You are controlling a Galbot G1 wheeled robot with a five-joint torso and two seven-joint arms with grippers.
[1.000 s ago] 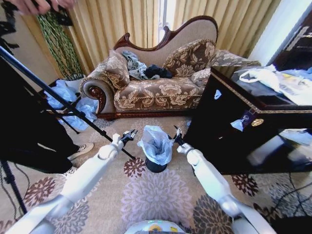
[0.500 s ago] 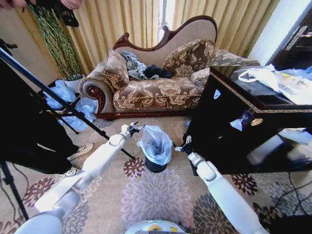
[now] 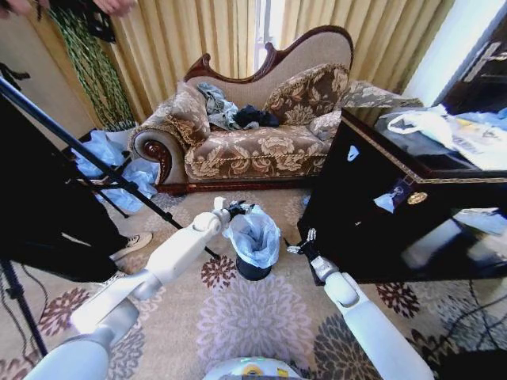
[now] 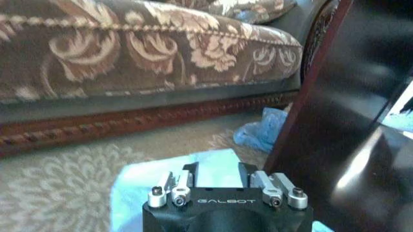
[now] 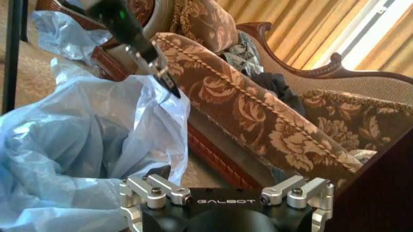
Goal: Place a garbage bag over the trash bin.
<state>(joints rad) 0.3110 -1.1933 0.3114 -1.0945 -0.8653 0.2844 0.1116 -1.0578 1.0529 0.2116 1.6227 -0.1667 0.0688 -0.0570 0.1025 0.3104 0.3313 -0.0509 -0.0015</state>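
Note:
The small black trash bin (image 3: 252,271) stands on the patterned carpet in front of the sofa. The pale blue garbage bag (image 3: 255,233) sits in it, crumpled and puffed up above the rim, its plastic hanging over the bin's upper part. My left gripper (image 3: 238,210) is at the bag's far left edge; in the right wrist view the left gripper (image 5: 169,87) touches the top of the bag (image 5: 77,145). In the left wrist view the bag (image 4: 148,183) lies just beneath that wrist. My right gripper (image 3: 301,243) is open, a little to the right of the bin and apart from the bag.
The sofa (image 3: 253,142) stands behind the bin. A glossy black cabinet (image 3: 396,206) is close on the right, with a blue plastic scrap (image 4: 261,135) at its foot. A black tripod leg (image 3: 79,150) and a heap of pale blue plastic (image 3: 119,170) are on the left.
My left gripper has moved right, from beside the bin to the bag's upper edge. My right gripper has drawn back toward me and away from the bag.

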